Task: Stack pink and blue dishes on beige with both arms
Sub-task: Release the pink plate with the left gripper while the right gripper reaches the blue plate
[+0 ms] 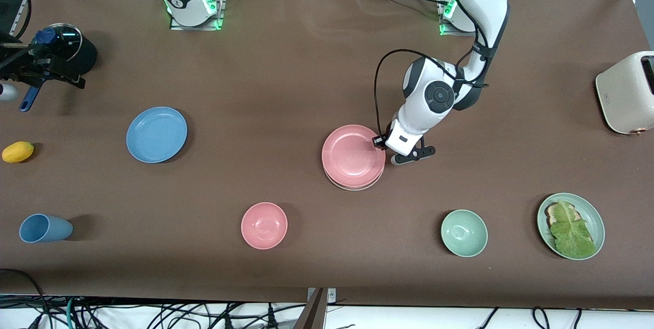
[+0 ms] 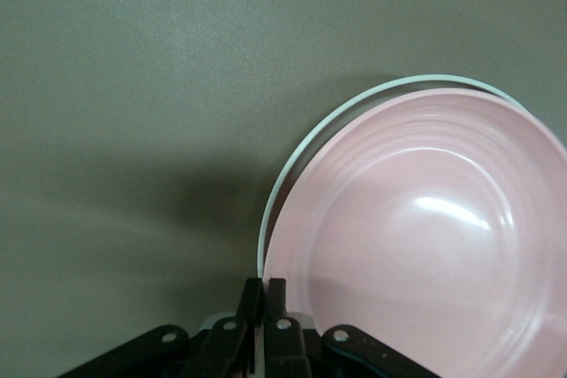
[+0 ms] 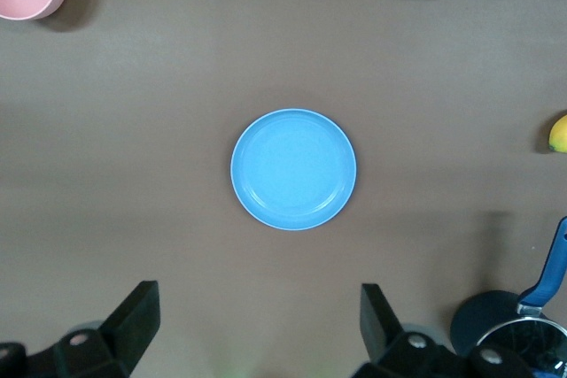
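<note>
1. The left claw (image 2: 263, 307) is closed on the rim of the pink plate (image 1: 352, 156), at the edge toward the left arm's end of the tabletop (image 1: 306, 63).
2. The pink plate lies on the beige plate (image 1: 357, 186), whose rim shows just under it.
3. The right claw (image 3: 257, 325) hangs wide open, holding nothing, high over the blue plate (image 1: 156, 134).
4. The blue plate lies bare on the tabletop, well apart from the stack, toward the right arm's end.
5. A pink bowl (image 1: 264, 225) sits nearer the camera, between the two.
6. No writing can be read anywhere.
</note>
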Robot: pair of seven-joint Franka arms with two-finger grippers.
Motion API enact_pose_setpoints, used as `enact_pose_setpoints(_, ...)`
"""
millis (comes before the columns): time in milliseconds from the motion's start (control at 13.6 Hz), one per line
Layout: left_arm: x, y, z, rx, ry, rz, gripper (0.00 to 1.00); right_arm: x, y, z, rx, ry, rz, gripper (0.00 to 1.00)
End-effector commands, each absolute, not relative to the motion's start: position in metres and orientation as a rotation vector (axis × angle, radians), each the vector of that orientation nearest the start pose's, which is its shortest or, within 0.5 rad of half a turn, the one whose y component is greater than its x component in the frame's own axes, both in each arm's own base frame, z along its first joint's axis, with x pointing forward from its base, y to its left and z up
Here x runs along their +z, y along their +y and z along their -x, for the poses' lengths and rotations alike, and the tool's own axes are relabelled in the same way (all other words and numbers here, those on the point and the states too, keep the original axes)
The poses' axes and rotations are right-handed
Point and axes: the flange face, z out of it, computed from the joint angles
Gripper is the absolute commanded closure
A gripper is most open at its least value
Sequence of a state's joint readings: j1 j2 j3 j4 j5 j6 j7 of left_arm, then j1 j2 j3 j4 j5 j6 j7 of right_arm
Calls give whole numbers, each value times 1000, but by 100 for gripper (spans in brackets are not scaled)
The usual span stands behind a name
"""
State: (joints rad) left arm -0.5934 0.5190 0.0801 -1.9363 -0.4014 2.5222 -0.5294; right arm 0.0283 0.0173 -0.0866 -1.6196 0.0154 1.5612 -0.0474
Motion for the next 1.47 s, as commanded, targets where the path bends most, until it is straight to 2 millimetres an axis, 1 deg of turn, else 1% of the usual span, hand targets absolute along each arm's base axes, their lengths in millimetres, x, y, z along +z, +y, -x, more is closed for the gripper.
enact_pose_setpoints(0,223,-312,-556,31,-537,3297,83,598,-33,-552,117,7,3130,0)
enact_pose_setpoints(147,223,-311,-556,30,-535,3297,80,598,-33,-552,117,7,3130,0)
enact_pose_setpoints(221,224,-311,-556,28,-532,3298,77,598,-33,-552,119,7,3129,0)
enact_pose_setpoints(368,233,-309,-562,29,-536,3302,66,598,-33,-552,117,7,3130,0)
enact_pose_setpoints(442,237,-309,-562,57,-534,3298,62,598,-33,-552,117,7,3130,0)
enact_pose_setpoints(589,259,-303,-570,117,-533,3288,55,595,-36,-551,140,19,3125,0)
enact_pose_setpoints(663,274,-303,-575,155,-503,3274,50,591,-40,-551,156,38,3117,0)
enact_pose_setpoints(737,293,-301,-581,160,-430,3242,47,586,-52,-552,169,77,3109,0)
enact_pose_setpoints(811,309,-302,-584,164,-371,3212,46,578,-56,-556,191,87,3102,0)
enact_pose_setpoints(958,340,-288,-593,177,-339,3172,44,555,-60,-562,258,93,3101,0)
enact_pose_setpoints(1032,352,-284,-595,190,-320,3152,43,538,-76,-565,299,138,3091,0)
enact_pose_setpoints(1105,367,-283,-597,199,-292,3126,42,522,-87,-570,334,161,3086,0)
enact_pose_setpoints(1179,380,-283,-599,207,-270,3104,42,506,-92,-574,361,172,3082,0)
enact_pose_setpoints(1253,391,-284,-600,217,-259,3094,42,486,-98,-577,385,183,3080,0)
enact_pose_setpoints(1400,413,-287,-601,246,-249,3085,41,445,-103,-575,379,156,3079,0)
